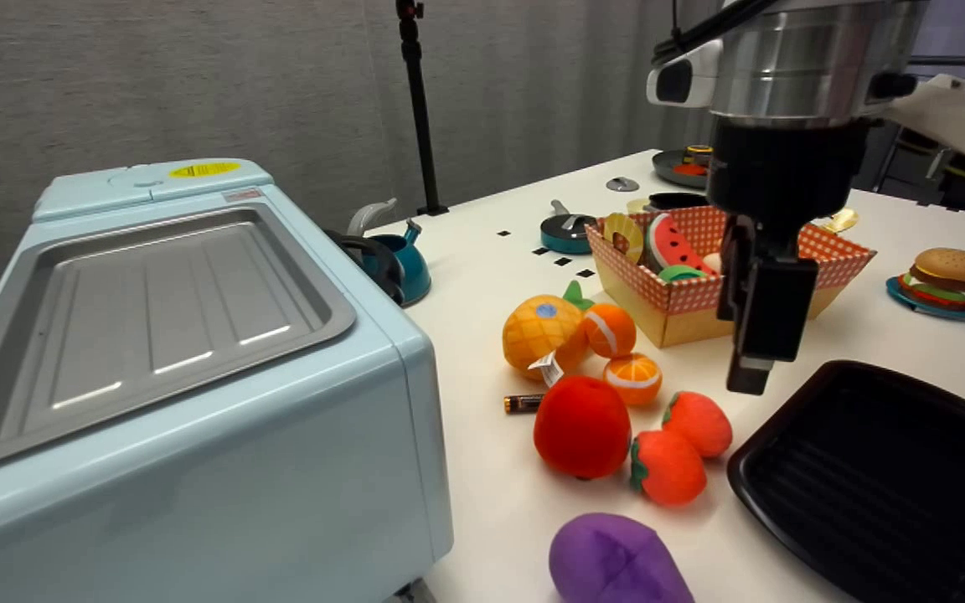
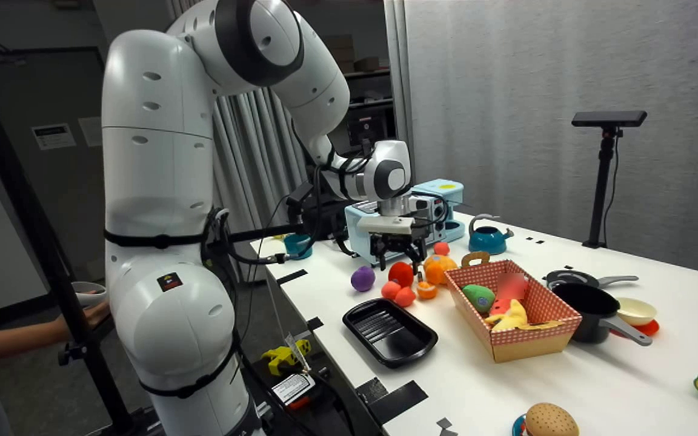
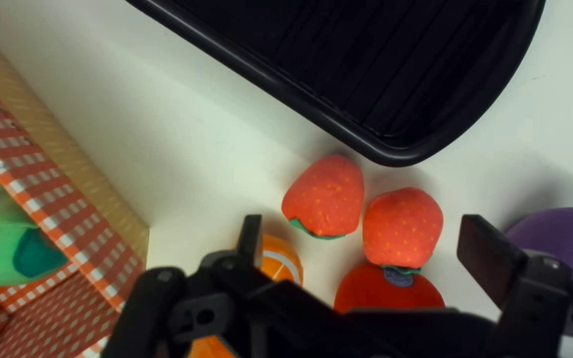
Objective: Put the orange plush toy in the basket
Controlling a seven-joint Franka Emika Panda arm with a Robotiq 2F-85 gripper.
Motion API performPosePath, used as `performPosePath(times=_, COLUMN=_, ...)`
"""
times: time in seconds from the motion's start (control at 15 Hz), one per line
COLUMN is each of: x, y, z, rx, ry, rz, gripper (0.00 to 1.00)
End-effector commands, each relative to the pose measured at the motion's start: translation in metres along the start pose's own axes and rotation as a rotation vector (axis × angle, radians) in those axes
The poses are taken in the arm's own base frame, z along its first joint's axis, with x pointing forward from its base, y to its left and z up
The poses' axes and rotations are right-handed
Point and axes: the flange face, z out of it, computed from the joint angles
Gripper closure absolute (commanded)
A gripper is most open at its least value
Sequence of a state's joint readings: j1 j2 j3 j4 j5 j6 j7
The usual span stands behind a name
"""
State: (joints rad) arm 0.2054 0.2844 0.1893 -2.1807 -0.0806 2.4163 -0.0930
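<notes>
We've got the gripper spread wide near two roundish plush strawberries; glossy tray lies nearer the desk's robot-side edge than the checked basket.

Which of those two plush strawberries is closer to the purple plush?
In the wrist view, the right-hand strawberry, beside the red ball; the left-hand strawberry lies nearer the basket.

No text can be read (the door sign is too small).
</notes>
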Motion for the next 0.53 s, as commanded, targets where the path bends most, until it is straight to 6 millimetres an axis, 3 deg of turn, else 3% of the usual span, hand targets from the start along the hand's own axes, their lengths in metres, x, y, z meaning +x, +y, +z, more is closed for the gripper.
performPosePath(times=0.0, x=0.012, y=-0.002, z=0.02, rx=0.016, ry=-0.005, rz=0.041, gripper=0.0)
performPosePath(times=0.47, x=0.015, y=-0.004, z=0.049, rx=-0.015, ry=-0.043, rz=0.084, gripper=0.0)
